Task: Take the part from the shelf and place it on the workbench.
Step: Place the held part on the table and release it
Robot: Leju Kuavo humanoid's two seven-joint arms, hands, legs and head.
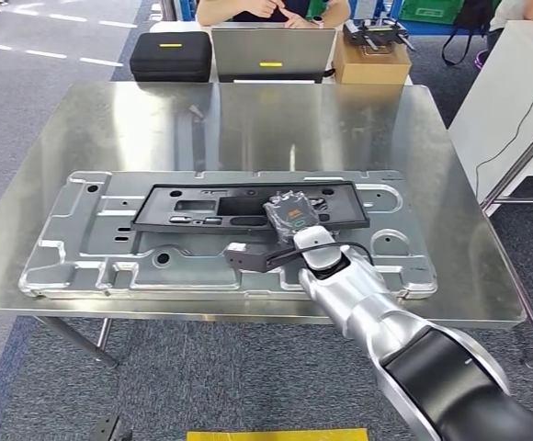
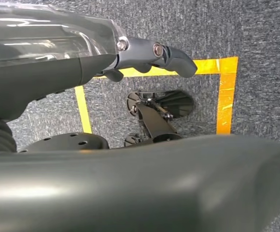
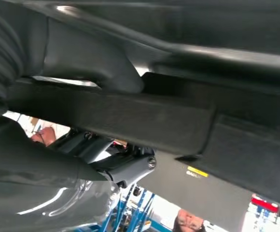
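One flat black part (image 1: 250, 209), stiff and light I judge, lies mid-frame; my right hand (image 1: 291, 216) grips its near edge, the sensible hold.

My right hand (image 1: 293, 220) covers the black frame's (image 1: 180, 219) 5 o'clock stretch; its grip I can't judge.
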